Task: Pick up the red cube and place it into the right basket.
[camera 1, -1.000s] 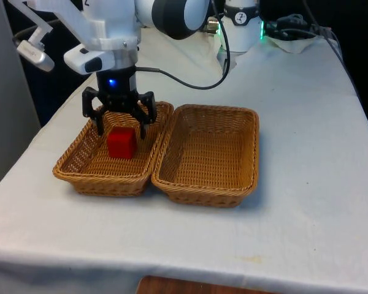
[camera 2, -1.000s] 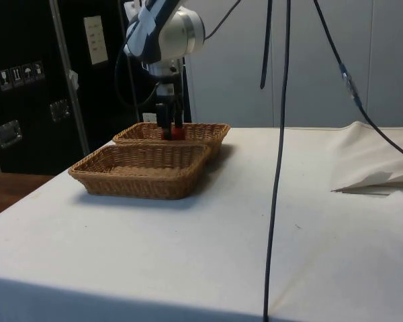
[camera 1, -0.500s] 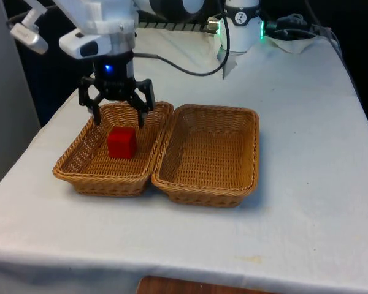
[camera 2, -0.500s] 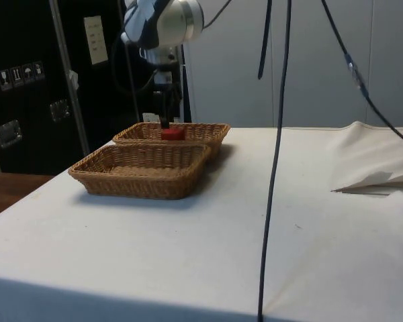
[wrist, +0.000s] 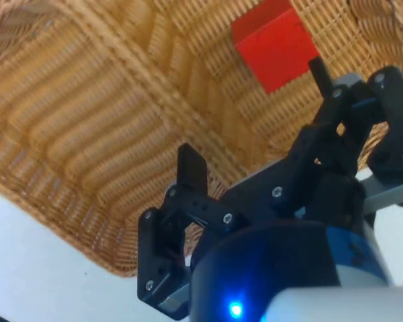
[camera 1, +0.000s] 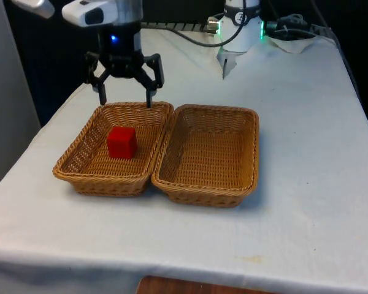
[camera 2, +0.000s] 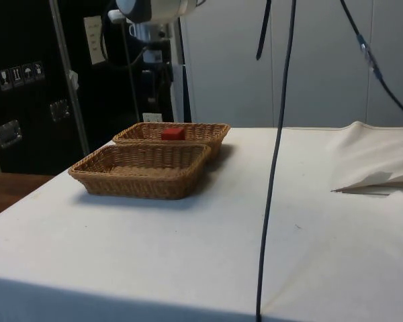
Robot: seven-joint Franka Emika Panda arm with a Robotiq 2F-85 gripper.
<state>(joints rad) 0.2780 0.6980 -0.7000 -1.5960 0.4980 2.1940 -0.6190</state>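
Red cube (camera 1: 122, 142) resting on the floor of the wicker basket (camera 1: 98, 179) nearer the tabletop's (camera 1: 294, 184) edge at the front view's left, well below the tool (camera 1: 126, 101). Tool empty, fingers spread wide, hanging above that basket's inside, tips clear of the wicker. Second basket (camera 1: 202, 197) touching the first along one long rim, toward the tabletop's middle, holding nothing.

Judged as a release already made, if "right basket" is counted from the robot's own side; step in hand then a clean retreat. Best done by going straight up, keeping the fingers wide and off the rim so as not to drag the light basket or nudge the cube. If the other basket is meant, instead a descent square over the cube, fingers straddling two opposite faces, closing low on them.

Arm reaching in from the tabletop's far end, wrist roughly vertical, tool pointing down.
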